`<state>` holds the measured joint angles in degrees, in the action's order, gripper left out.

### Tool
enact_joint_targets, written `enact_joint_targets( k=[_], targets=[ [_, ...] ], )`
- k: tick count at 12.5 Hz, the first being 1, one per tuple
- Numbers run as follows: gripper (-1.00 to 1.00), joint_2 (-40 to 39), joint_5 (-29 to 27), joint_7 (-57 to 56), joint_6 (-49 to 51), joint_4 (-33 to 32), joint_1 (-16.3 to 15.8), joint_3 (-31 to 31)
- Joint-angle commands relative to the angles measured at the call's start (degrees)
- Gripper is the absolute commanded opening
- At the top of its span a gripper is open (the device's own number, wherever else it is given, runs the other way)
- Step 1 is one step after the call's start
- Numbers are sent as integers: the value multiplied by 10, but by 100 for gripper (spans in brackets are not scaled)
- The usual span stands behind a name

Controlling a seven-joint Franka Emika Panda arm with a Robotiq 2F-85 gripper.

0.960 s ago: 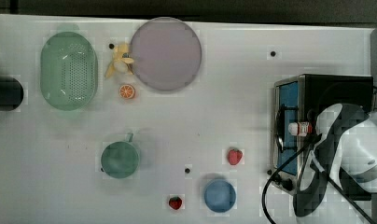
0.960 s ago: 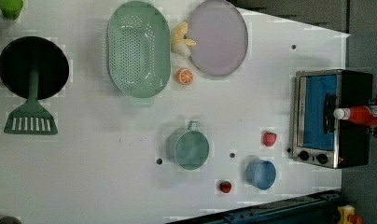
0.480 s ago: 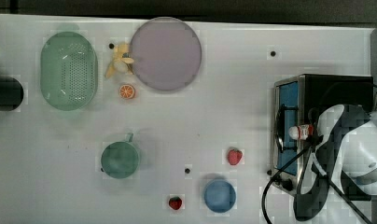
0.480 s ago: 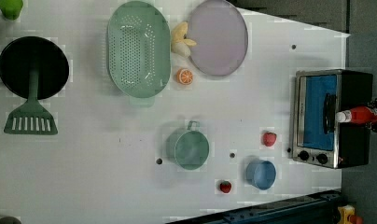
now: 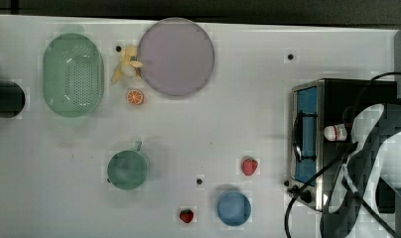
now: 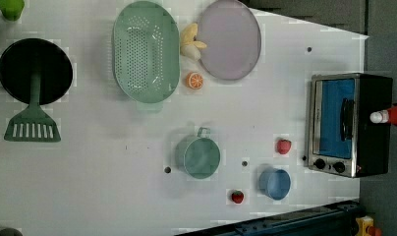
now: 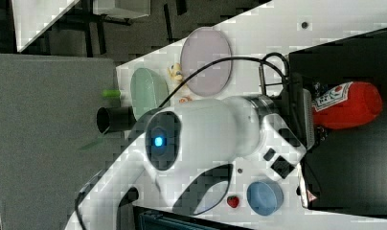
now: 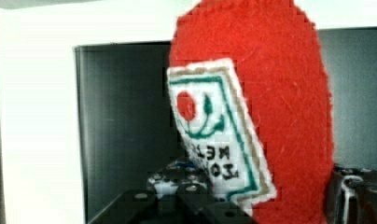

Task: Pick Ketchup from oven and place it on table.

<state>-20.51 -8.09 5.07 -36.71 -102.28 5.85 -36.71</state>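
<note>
Watching the slim red felt Ketchup bottle with its white cap (image 7: 347, 105) hang in my gripper above the boxy black toaster oven with blue glass door (image 5: 307, 134), at the right of the top view. My tool (image 7: 310, 122) looks clamped on its labelled body. Risk I see: soft fabric could slip or swing if the grip is shallow, and a low carry could clip the oven's silver frame before reaching the white table (image 5: 238, 119).
</note>
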Motion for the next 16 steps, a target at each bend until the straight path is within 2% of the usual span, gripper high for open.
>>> enact_joint_targets(
  k=[1, 5, 9, 13, 16],
  targets=[
    [27, 75, 12, -15, 76, 82, -36, 19],
    [27, 107, 53, -15, 265, 160, -77, 39],
    [27, 130, 62, -15, 341, 169, -119, 127],
    [27, 129, 62, -14, 348, 134, -141, 230],
    [27, 129, 64, -14, 334, 66, -147, 272]
  ],
)
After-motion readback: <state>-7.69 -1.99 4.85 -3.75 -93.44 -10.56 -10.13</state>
